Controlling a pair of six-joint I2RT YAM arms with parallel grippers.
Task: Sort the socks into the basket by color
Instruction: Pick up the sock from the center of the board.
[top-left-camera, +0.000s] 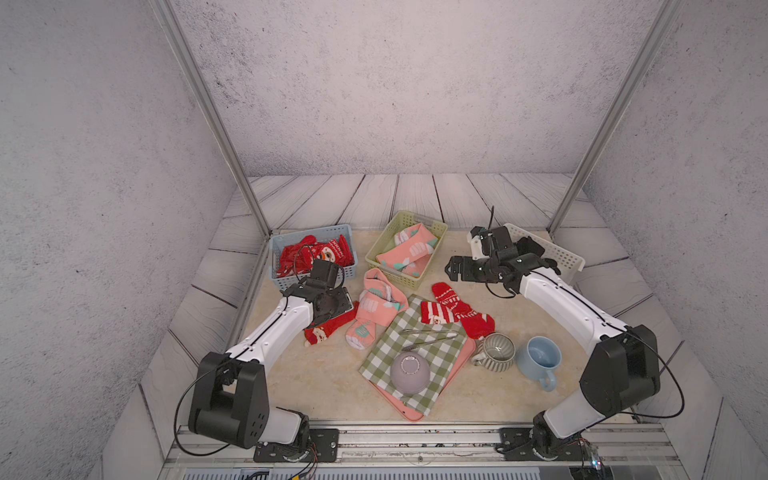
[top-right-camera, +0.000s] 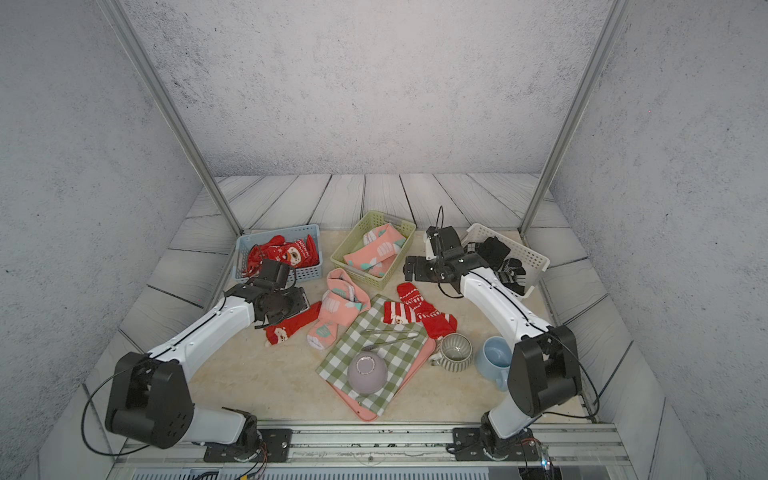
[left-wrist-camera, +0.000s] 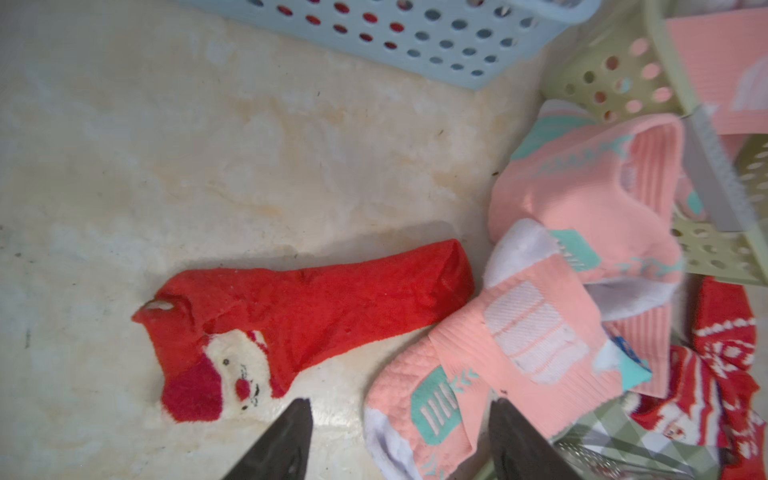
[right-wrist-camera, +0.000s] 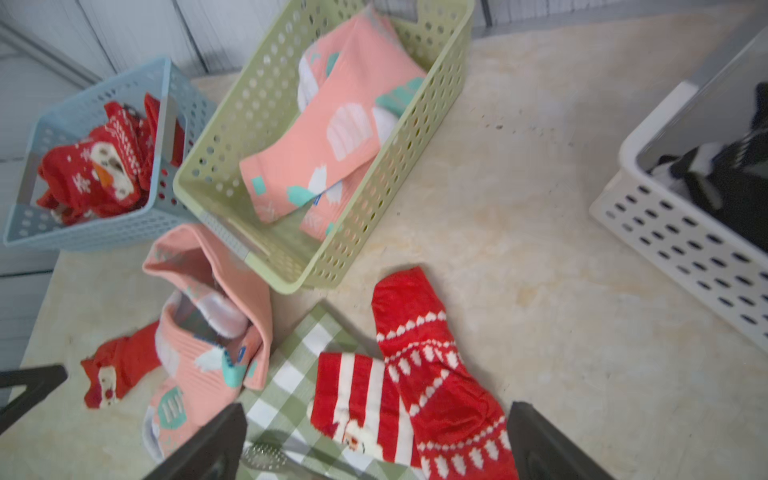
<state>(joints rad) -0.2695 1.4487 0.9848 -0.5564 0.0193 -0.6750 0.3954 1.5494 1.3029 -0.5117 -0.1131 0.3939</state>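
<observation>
surface: beige marbled tabletop between grey textured walls, which we see in both top views.
blue basket: far left corner of the table; we see red christmas socks piled inside.
green basket: middle back, set at an angle; salmon-pink socks lie folded in it.
white basket: far right; black patterned socks lie inside, partly hidden from us by the right arm.
loose on the table: a red santa sock lies flat; a heap of pink socks sits just beside it, touching the green basket's near corner; a red striped sock and a red white-patterned sock overlap, the striped one at the edge of the checked cloth.
other things: the cloth drapes over a pink tray and carries an upturned bowl and tongs; a ribbed mug and a blue mug stand beside it.
left gripper: jaws apart and empty, we find, hovering over the santa sock and the pink heap.
right gripper: spread wide, nothing held, raised between the green and white baskets.
</observation>
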